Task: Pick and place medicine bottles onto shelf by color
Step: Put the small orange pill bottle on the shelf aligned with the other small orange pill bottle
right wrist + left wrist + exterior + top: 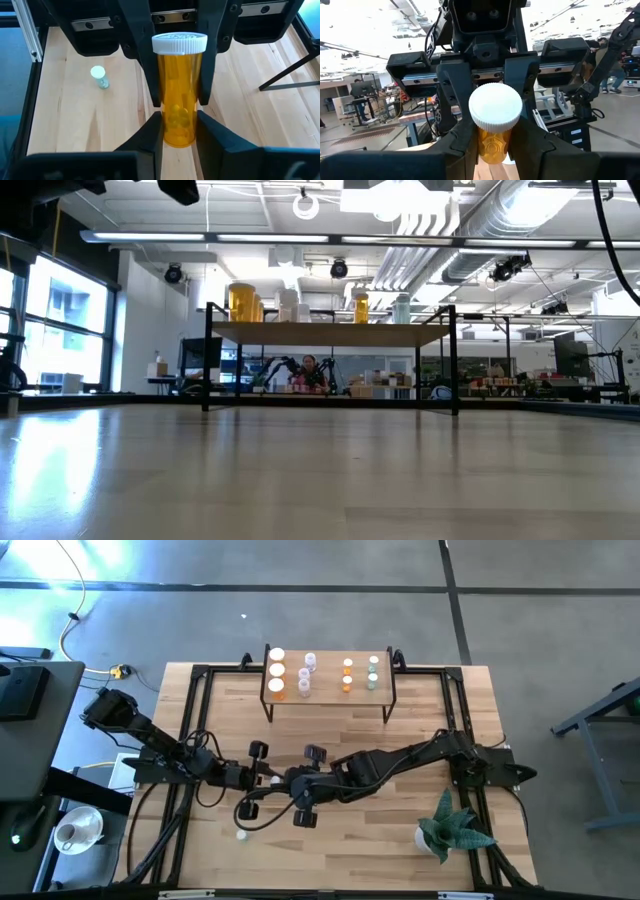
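orange bottle (178, 107) – white ribbed cap, translucent body; pills inside

Shelf (329, 690) at table's far centre, bottles (302, 677) on it. Both grippers meet mid-table, near of shelf. Plant (452, 831) near right; lone bottle (241, 834) near left.

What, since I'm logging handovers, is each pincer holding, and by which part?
One orange bottle, shared: the left pincer grips its body just under the white cap, and the right pincer grips its lower body.
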Motion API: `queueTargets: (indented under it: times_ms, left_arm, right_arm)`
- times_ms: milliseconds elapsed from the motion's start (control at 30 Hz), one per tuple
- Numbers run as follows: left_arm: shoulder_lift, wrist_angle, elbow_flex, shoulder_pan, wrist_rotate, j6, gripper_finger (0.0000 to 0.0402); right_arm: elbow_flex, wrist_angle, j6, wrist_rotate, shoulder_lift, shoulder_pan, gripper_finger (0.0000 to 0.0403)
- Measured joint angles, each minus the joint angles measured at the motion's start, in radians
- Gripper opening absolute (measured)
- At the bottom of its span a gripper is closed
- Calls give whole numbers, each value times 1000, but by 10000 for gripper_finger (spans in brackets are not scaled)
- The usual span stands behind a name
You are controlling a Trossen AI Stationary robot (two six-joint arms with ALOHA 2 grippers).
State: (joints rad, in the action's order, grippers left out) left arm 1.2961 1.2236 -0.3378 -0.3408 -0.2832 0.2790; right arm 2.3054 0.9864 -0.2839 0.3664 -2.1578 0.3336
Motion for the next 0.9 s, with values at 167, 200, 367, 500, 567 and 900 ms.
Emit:
queueTargets:
  times_ms: [167, 200, 367, 500, 567, 900]
  left_arm:
    - [0, 1, 0, 0, 1, 2, 107]
    - [0, 1, 0, 0, 1, 3, 111]
    - [0, 1, 0, 0, 1, 5, 135]
    - [0, 1, 0, 0, 3, 5, 159]
    - [0, -1, 0, -1, 3, 5, 171]
    - [0, 0, 0, -1, -20, 3, 189]
  right_arm:
    - [0, -2, -4, -1, 0, -1, 84]
    - [0, -3, -5, -1, 0, -1, 84]
    - [0, -4, -6, -1, 0, -6, 81]
    - [0, -20, -5, 0, 0, -7, 81]
    - [0, -34, 1, 1, 0, -7, 81]
    - [-1, -45, 15, -5, 0, -7, 81]
